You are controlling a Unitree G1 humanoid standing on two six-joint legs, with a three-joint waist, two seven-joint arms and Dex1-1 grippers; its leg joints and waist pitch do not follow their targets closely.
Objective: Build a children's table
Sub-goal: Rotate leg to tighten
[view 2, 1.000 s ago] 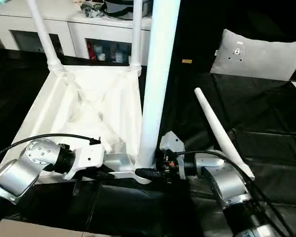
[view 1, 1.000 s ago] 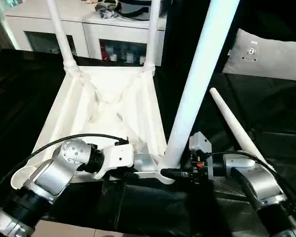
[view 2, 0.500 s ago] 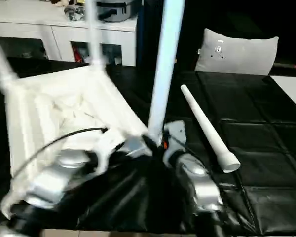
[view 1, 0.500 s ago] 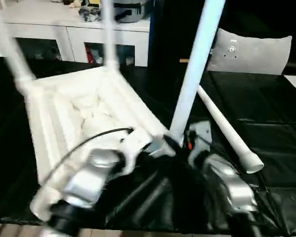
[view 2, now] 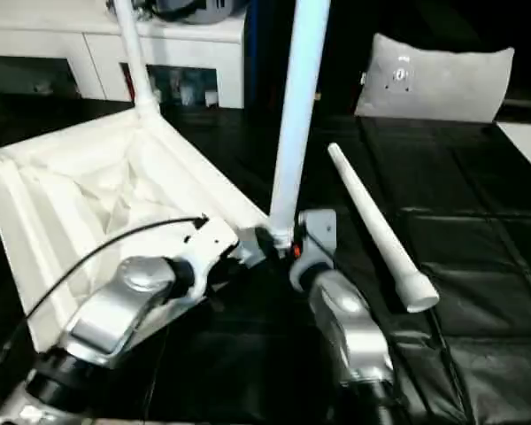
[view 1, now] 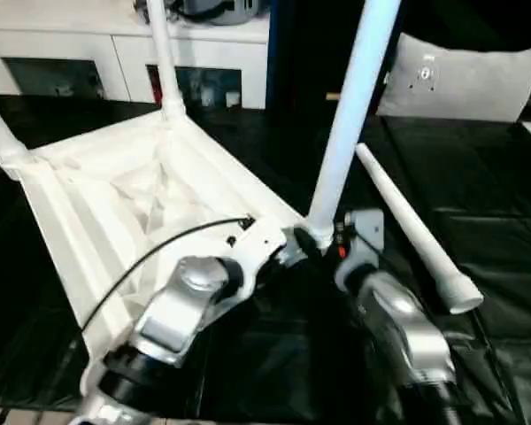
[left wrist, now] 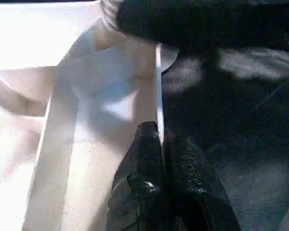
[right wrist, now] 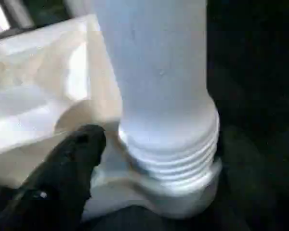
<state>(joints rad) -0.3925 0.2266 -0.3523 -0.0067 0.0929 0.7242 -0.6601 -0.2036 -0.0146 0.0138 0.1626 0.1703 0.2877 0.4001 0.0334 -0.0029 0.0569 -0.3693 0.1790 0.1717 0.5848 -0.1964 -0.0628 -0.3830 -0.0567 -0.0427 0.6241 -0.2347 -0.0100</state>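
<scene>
Nearest, the left tool (left wrist: 159,159) has its two black fingers pinched narrow on the thin side wall of the upturned table top (view 1: 115,204), close to the near corner socket (right wrist: 183,190); the right tool (view 1: 323,248) sits just the other side of that same socket, one dark finger (right wrist: 62,163) showing beside the base of the upright leg (view 1: 350,115), though whether it is spread or closed I cannot tell; the leg's long axis stands almost vertical, its threaded end only partly down in the socket with several threads still bare, so my guess is the coming move is a turn about that upright axis, and the right arm lies nearer to it while the left steadies the top; just beyond and to the right, a loose leg (view 1: 411,230) lies flat on the black tabletop (view 1: 496,204), thick end toward the robot, well within the right arm's side; farther back, two legs (view 1: 164,62) already stand in the far corners; behind them a white cabinet (view 1: 80,53) and a grey cushion (view 1: 465,75)
</scene>
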